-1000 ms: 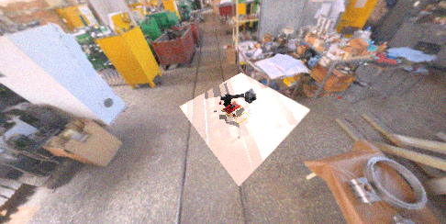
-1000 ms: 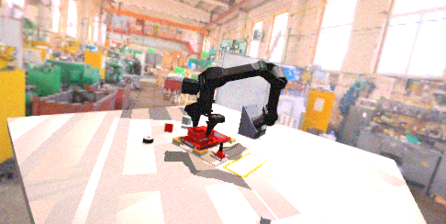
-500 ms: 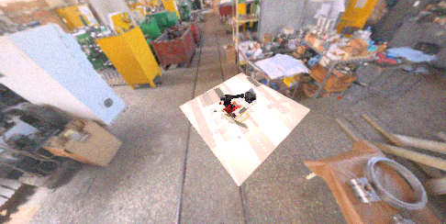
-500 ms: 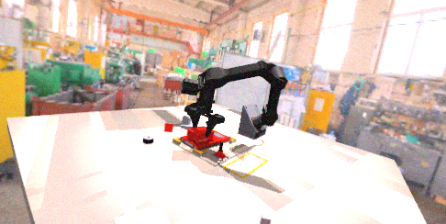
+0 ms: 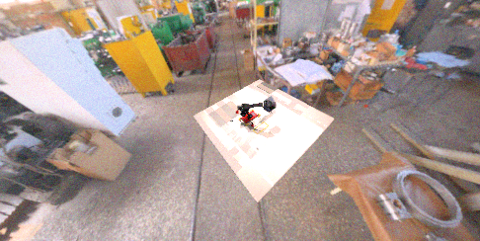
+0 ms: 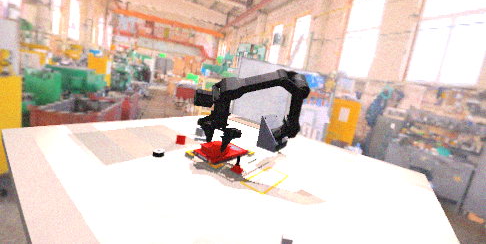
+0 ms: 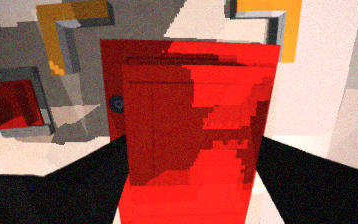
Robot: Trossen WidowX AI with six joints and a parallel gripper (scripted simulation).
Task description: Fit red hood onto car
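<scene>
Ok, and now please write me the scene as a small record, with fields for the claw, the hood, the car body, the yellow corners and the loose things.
claw: closed on the hood
hood: red, between the claw's fingers, over the car body
car body: red, under the hood
pegs in holes: cannot tell
yellow corners: two in the wrist view, beyond the car body
loose things: small red block, small black-and-white round piece
</scene>
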